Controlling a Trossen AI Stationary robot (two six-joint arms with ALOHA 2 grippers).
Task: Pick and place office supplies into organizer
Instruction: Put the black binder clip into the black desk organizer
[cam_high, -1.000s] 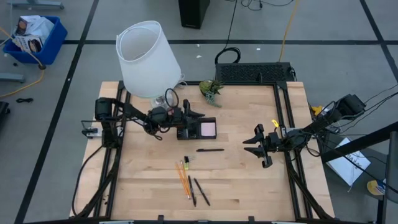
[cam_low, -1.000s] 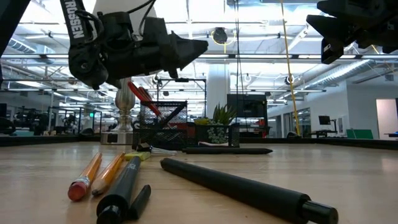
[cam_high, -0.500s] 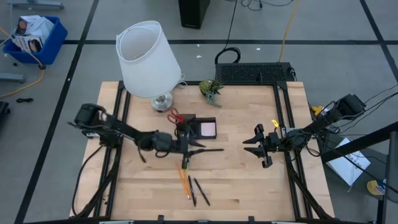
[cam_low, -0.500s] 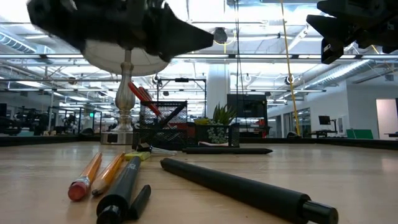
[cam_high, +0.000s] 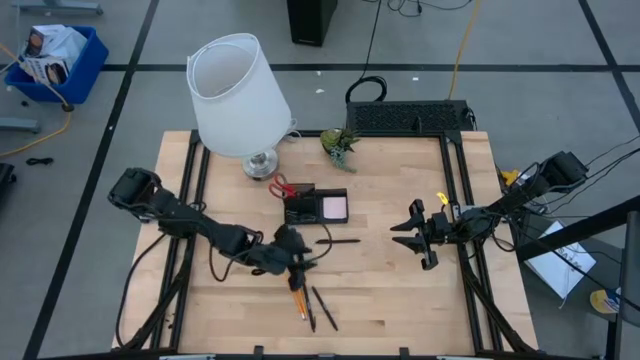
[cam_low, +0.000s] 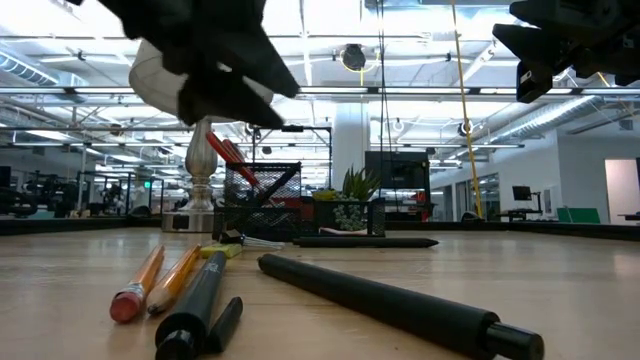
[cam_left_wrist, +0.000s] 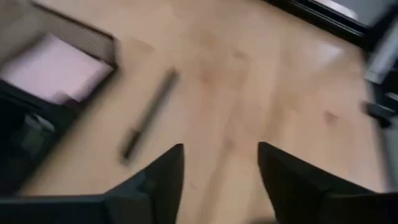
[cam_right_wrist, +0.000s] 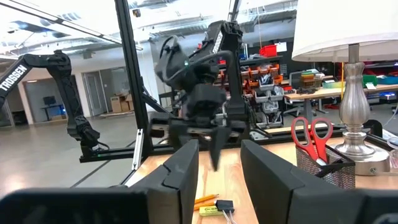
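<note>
Two fingers of our left gripper (cam_high: 297, 262) stand apart and empty above the orange pencils (cam_high: 296, 290) and black pens (cam_high: 317, 306), near the organizer (cam_high: 316, 207) holding pink sticky notes (cam_high: 333, 207), while our right gripper (cam_high: 412, 234), half-parted, hangs empty; "TROSSEN" (cam_right_wrist: 12, 73) marks one arm.

1. Even overhead light is brightening the pale wooden tabletop (cam_high: 390, 290), leaving only faint shadows.
2. Ceiling strip lights are glaring behind the blurred dark left gripper (cam_low: 225, 85).
3. Motion blur is smearing the pink square sticky-note pad (cam_left_wrist: 53, 68).
</note>
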